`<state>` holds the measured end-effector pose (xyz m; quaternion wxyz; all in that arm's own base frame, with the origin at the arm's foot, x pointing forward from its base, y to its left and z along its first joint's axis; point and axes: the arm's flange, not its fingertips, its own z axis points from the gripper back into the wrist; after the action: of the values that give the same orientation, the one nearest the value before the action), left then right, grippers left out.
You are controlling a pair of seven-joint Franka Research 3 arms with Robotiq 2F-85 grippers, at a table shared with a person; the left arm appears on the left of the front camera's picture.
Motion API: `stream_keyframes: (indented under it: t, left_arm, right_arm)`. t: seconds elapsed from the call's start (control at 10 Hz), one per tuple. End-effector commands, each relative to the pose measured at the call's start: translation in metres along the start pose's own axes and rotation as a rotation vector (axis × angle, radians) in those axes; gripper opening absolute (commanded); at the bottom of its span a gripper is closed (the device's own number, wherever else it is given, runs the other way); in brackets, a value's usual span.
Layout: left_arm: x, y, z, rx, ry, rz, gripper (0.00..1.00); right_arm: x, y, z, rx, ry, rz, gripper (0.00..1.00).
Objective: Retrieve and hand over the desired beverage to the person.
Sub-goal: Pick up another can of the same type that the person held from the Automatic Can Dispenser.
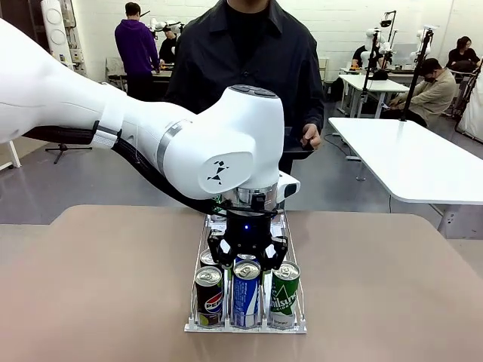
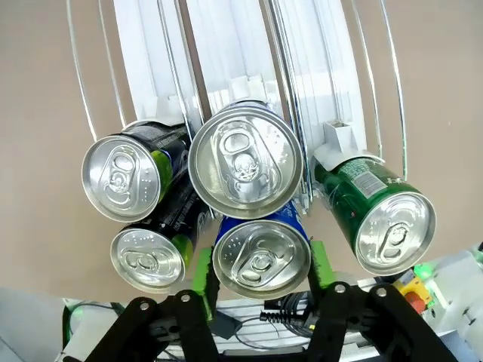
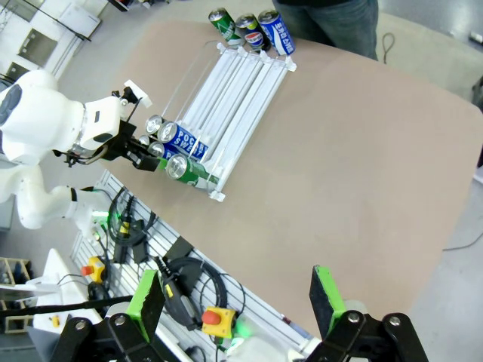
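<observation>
Clearance at the front of the rack [image 2: 234, 45] was tight. The left gripper [image 2: 261, 265], closed on the front blue can [image 2: 260, 256], filled both gaps to the neighbouring lanes: the black cans [image 2: 124, 177] on one side, the green can [image 2: 392, 230] on the other. A second blue can [image 2: 245, 158] stood close behind. The lanes beyond were bare up to three cans [image 3: 245, 26] at the far end. The tabletop [image 1: 392, 286] lay open on either side of the rack. The left arm [image 1: 219, 143] overhung the rack.

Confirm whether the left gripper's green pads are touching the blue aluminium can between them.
Touching. Left wrist view: both green pads press flush against the blue aluminium can at its sides, no gap either side.
</observation>
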<state>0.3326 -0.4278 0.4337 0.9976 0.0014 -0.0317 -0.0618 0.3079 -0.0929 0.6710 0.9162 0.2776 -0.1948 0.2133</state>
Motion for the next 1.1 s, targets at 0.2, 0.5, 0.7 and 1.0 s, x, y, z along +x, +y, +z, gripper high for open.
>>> stream_keyframes:
  t: [0.2, 0.5, 0.7, 1.0]
  left_arm:
    - [0.000, 0.000, -0.001, 0.004, -0.013, -0.007, 0.00]
    - [-0.003, 0.003, 0.021, 0.036, 0.062, -0.004, 0.24]
    - [-0.019, 0.010, 0.094, 0.028, 0.060, -0.020, 0.24]
    - [-0.040, 0.017, 0.185, -0.003, -0.030, 0.001, 0.24]
  right_arm:
    - [0.001, -0.002, 0.001, 0.021, -0.004, 0.014, 1.00]
    - [0.001, -0.002, 0.001, 0.021, -0.004, 0.014, 1.00]
    - [0.001, -0.002, 0.001, 0.021, -0.004, 0.014, 1.00]
    - [0.001, -0.002, 0.001, 0.021, -0.004, 0.014, 1.00]
